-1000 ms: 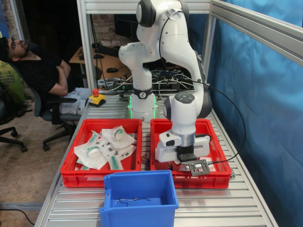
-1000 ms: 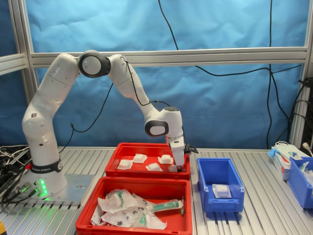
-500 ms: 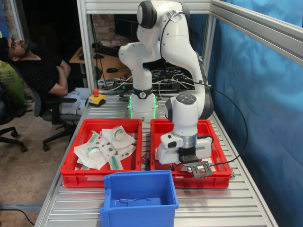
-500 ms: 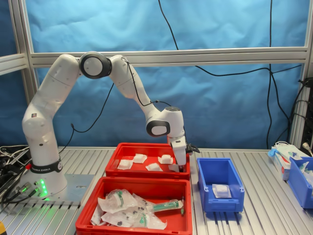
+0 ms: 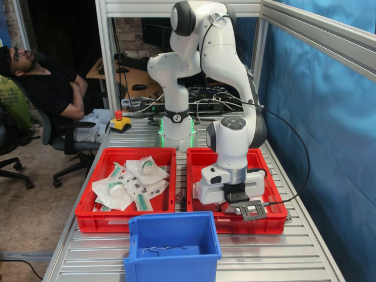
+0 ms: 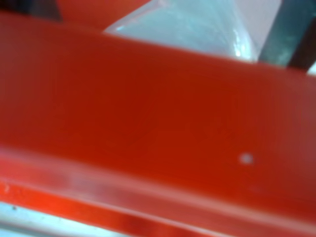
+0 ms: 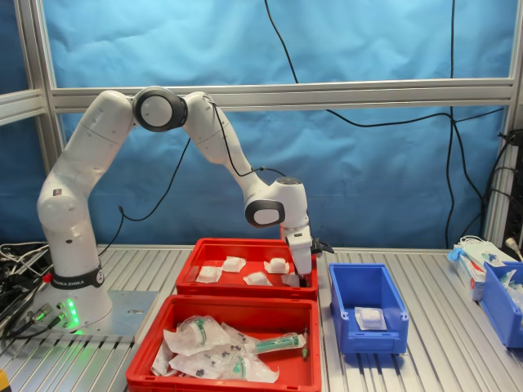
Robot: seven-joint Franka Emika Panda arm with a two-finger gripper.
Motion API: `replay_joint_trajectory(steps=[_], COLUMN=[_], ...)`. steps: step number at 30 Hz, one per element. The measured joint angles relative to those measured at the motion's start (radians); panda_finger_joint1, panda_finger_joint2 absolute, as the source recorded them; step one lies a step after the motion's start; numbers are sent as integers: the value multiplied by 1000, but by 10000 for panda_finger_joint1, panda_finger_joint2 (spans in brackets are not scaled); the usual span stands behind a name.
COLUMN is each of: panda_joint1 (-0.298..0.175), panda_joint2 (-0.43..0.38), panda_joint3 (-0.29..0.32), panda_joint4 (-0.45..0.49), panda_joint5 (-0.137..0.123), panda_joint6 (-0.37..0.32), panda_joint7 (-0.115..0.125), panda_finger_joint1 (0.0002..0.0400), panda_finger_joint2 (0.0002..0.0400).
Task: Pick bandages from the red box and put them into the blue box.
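Note:
The red box [image 7: 245,244] holds several white bandages [image 7: 257,278], and in the first exterior view its rim [image 5: 262,158] shows behind the arm. My gripper [image 7: 303,280] is down inside it at the end nearest the blue box [image 7: 368,282]. One bandage [image 7: 290,279] lies right beside the gripper. The fingers are sunk behind the hand [image 5: 225,205], so their gap is hidden. In the wrist view a blurred red wall [image 6: 158,128] fills the picture, with a white wrapper [image 6: 197,29] beyond it. The blue box [image 5: 173,235] holds one white pad [image 7: 369,317].
A twin red tray [image 5: 94,214] with green-printed packets [image 5: 132,182] stands beside the red box. Aluminium frame posts [image 5: 107,70] rise behind the arm's base. Another blue bin [image 7: 505,306] and a carton sit at the second exterior view's right. A seated person [image 5: 53,94] is off the table.
The hand has shifted a little toward the end of the red box nearest the blue box, staying low inside it. The bandages have not visibly moved.

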Motion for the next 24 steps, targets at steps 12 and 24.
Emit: replay_joint_trajectory(steps=[12, 24], panda_joint1=[11, 16], panda_joint2=[2, 2], panda_joint3=[1, 1], panda_joint4=[6, 10], panda_joint5=[0, 0], panda_joint6=[0, 0], panda_joint7=[0, 0], panda_finger_joint1=[192, 92], panda_finger_joint2=[192, 92])
